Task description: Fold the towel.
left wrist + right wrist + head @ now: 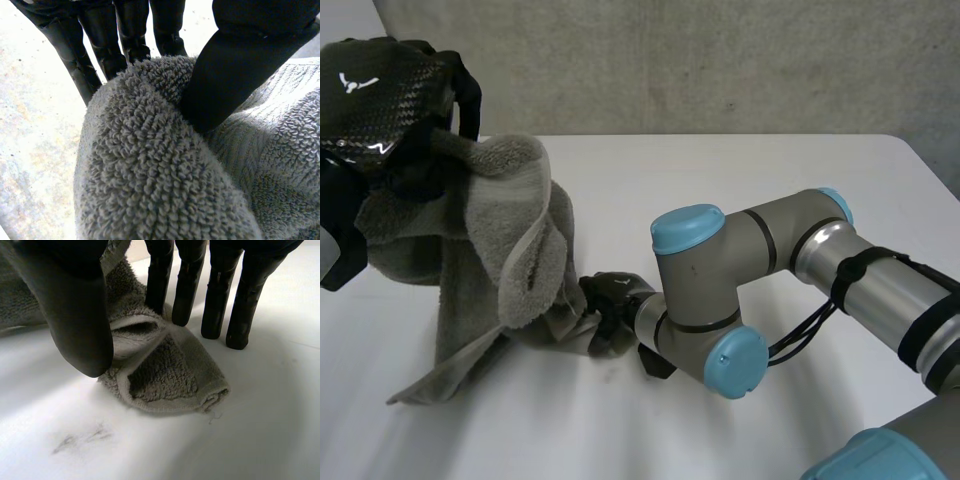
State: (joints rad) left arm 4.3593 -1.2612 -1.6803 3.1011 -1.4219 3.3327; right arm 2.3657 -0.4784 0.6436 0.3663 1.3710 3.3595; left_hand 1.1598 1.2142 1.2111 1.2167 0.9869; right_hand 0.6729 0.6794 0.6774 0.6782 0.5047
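towel [510,250] of grey looped terry hangs in thick folds from the raised left hand [380,90], whose fingers [100,45] and thumb pinch its top. its lower corner lies crumpled on the white surface [740,190]. there the right hand [615,300] holds straight fingers [217,295] spread from the thumb, and whether they touch the cloth is hard to see.

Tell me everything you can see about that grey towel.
The towel is grey terry cloth with a looped pile and a hemmed edge. It is crumpled, not folded: the left hand pinches a bunched part and holds it up, so the rest hangs to the table. One low corner lies on the table, where the right hand touches it.
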